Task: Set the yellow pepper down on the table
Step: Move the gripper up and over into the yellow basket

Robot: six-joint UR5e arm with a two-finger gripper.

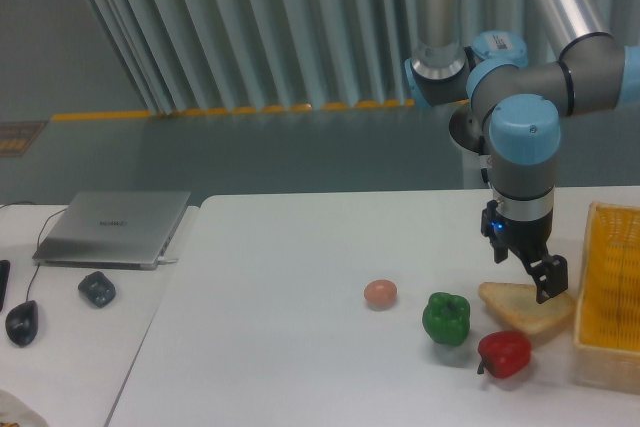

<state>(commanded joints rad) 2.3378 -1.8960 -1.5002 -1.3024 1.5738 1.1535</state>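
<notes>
The gripper [532, 272] hangs above the bread slice [527, 308] on the table [290, 337]; its jaws are open and empty. The yellow pepper is not visible. The yellow basket [612, 297] stands alongside.

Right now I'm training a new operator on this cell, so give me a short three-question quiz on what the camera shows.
1. True or false: the green pepper lies left of the red pepper.
2. What lies just below the gripper? A) a banana B) the bread slice C) a mug
3. Is a yellow pepper in view anywhere?

Key: 1 true; 2 B; 3 no, none shows.
</notes>
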